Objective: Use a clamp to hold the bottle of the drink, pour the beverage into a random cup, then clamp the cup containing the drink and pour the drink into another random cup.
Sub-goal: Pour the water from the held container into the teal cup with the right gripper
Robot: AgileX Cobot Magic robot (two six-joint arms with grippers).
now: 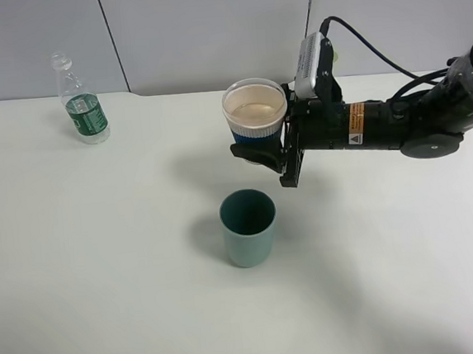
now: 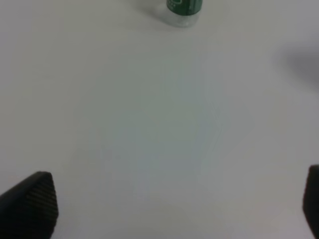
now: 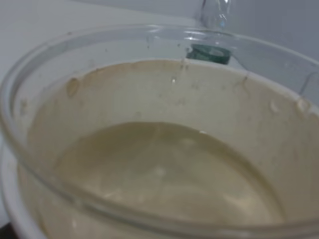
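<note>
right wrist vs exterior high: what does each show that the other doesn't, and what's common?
Only right wrist: a close look inside the held cup, with pale yellowish liquid pooled at the bottom and drops and streaks on the inner wall.

Only exterior high: the right gripper clamped around that cup's blue band, holding it above the table, and the teal cup standing on the table in front of it.

Both: the held cup and the bottle with the green label, standing well beyond it.
</note>
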